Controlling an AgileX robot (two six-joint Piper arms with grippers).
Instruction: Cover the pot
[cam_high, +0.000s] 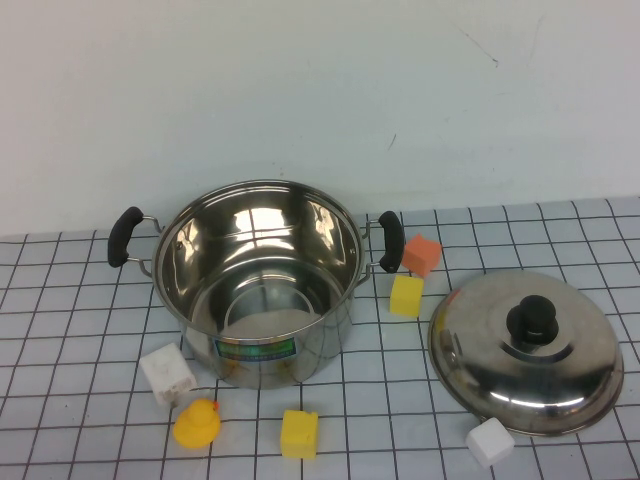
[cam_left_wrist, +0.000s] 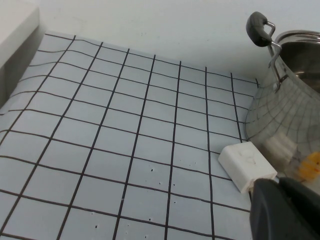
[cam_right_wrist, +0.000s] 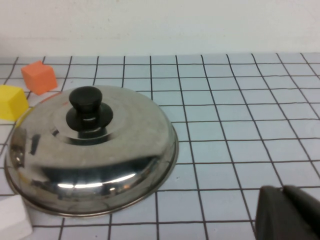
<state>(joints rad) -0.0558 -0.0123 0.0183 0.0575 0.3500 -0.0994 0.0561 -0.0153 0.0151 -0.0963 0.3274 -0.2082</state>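
The stainless-steel pot (cam_high: 330, 330) stands open and empty at the table's middle, with black handles on both sides and a green-blue label on its wall. The domed steel lid (cam_high: 500, 350) with its black knob (cam_high: 533, 320) lies on the table to the pot's right. Neither gripper shows in the high view. My left gripper (cam_left_wrist: 278, 184) is shut and empty, well above the table, short of a white block (cam_left_wrist: 246, 165) and the pot's wall (cam_left_wrist: 285, 115). My right gripper (cam_right_wrist: 283, 190) is shut and empty, apart from the lid (cam_right_wrist: 125, 145) and its knob (cam_right_wrist: 86, 107).
Around the pot lie a white block (cam_high: 167, 374), a yellow duck (cam_high: 197, 423), a yellow block (cam_high: 299, 433), another yellow block (cam_high: 406, 295) and an orange block (cam_high: 422, 254). A white block (cam_high: 489, 441) touches the lid's near rim. A white wall rises behind.
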